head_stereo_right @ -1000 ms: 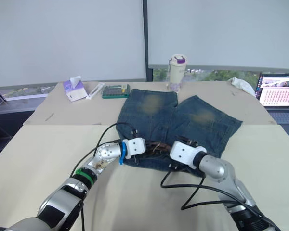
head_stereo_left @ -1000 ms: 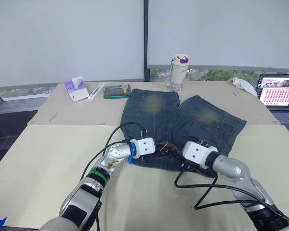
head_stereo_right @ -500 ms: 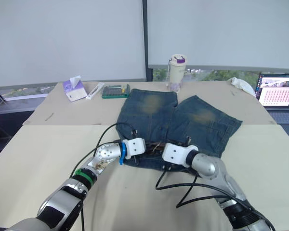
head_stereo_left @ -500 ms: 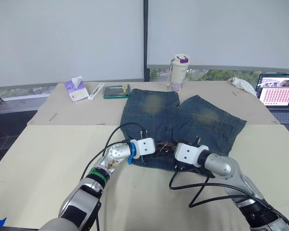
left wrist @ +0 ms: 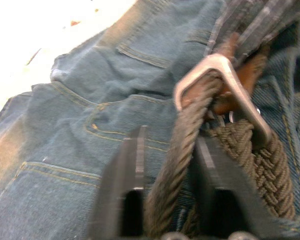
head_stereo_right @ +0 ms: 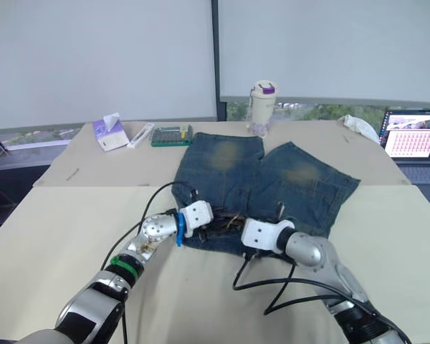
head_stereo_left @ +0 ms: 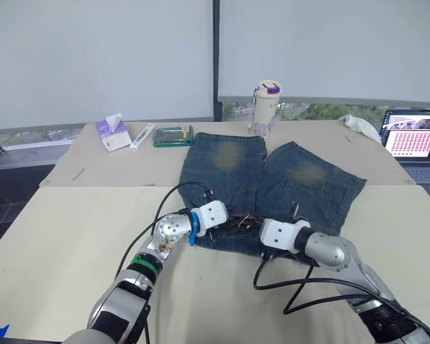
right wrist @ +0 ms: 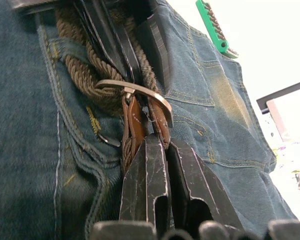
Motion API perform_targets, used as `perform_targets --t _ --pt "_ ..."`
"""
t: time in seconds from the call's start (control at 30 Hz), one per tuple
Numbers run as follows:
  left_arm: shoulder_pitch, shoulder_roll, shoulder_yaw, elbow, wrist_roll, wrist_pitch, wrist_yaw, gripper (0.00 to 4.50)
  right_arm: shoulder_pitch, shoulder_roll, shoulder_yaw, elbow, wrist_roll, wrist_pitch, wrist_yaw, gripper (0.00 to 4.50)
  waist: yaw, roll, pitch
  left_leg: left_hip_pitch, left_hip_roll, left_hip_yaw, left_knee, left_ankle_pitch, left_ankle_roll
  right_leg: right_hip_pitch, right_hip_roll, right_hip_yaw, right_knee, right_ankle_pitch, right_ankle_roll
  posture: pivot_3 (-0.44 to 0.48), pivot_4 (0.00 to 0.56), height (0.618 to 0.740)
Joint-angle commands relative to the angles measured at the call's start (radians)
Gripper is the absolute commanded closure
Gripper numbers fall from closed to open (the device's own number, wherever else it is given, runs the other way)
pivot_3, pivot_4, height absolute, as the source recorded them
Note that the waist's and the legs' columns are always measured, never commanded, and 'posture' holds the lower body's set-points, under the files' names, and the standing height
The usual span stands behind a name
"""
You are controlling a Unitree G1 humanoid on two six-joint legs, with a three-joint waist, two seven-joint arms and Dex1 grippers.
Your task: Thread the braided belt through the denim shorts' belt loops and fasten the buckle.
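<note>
The denim shorts (head_stereo_left: 287,172) lie flat on the table, waistband toward me. The braided belt (head_stereo_left: 240,222) is bunched at the middle of the waistband, between my two grippers. My left gripper (head_stereo_left: 228,219) stands open, a loose strand of the belt (left wrist: 177,150) running between its fingers (left wrist: 132,165) just short of the silver buckle (left wrist: 242,102). My right gripper (right wrist: 162,143) is shut on the belt's brown leather end right below the buckle (right wrist: 135,89). Which belt loops the belt passes through I cannot tell.
At the back of the table stand a white bottle (head_stereo_left: 267,107), a green tool case (head_stereo_left: 173,135), a tissue box (head_stereo_left: 113,134) and a white cloth (head_stereo_left: 362,125). A laptop (head_stereo_left: 414,136) sits far right. Black cables (head_stereo_left: 301,287) trail near the front edge.
My right gripper slid left to the buckle and shut on the belt's leather end. My left gripper let go of the belt strand and opened.
</note>
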Motion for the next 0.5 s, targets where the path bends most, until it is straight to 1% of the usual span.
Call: perform_targets --t 0.03,0.1,0.2,0.3,0.33,0.37,0.5 --pt "0.07 -0.007 0.044 -0.1 -0.156 -0.036 -0.121 1.78 -0.005 -0.023 -0.063 -0.024 -0.002 -0.024 -0.024 4.5 -0.002 0.0 0.0 0.0 0.0 0.0 0.0 0.0 0.0 0.0 0.0 0.0 0.0 0.0 0.0 0.0 0.15 0.74" --pt "0.114 0.004 0.073 -0.167 -0.234 -0.04 -0.176 1.12 -0.004 -0.021 -0.065 -0.024 -0.002 -0.027 -0.028 4.5 -0.004 0.0 0.0 0.0 0.001 0.0 0.0 0.0 0.0 -0.001 0.0 0.0 0.0 0.0 0.0 0.0 0.15 0.74" --pt "0.153 0.015 0.134 -0.245 -0.321 0.005 -0.182 0.11 -0.005 -0.017 -0.068 -0.027 -0.004 -0.028 -0.028 4.5 -0.006 0.0 0.0 -0.001 0.001 0.0 0.0 0.0 0.0 -0.002 0.0 0.0 0.0 0.0 0.0 0.0 0.15 0.74" --pt "0.168 0.025 0.193 -0.255 -0.361 0.07 -0.139 0.05 -0.004 -0.015 -0.075 -0.029 -0.001 -0.031 -0.032 4.5 -0.005 0.0 0.0 -0.001 0.001 0.0 0.0 0.0 0.0 -0.002 0.0 0.0 0.0 0.0 0.0 0.0 0.15 0.74" --pt "0.17 0.036 0.208 -0.229 -0.344 0.086 -0.107 0.05 -0.004 -0.015 -0.078 -0.028 0.001 -0.031 -0.034 4.5 -0.006 0.0 0.0 -0.001 0.001 0.0 0.0 0.0 0.0 -0.002 0.0 0.0 0.0 0.0 0.0 0.0 0.15 0.74" --pt "0.169 0.052 0.211 -0.189 -0.299 0.084 -0.065 0.05 -0.005 -0.017 -0.081 -0.027 0.002 -0.032 -0.035 4.5 -0.007 0.0 0.0 0.0 0.001 0.0 0.0 0.0 0.0 -0.002 0.0 0.001 0.0 0.0 0.0 0.0 0.15 0.74" --pt "0.165 0.069 0.168 -0.118 -0.214 0.116 -0.042 0.05 -0.006 -0.019 -0.086 -0.026 0.006 -0.038 -0.034 4.5 -0.007 0.0 0.0 0.0 0.0 0.0 0.0 0.0 0.0 -0.002 0.001 0.0 0.0 0.0 0.0 0.0 0.15 0.74"
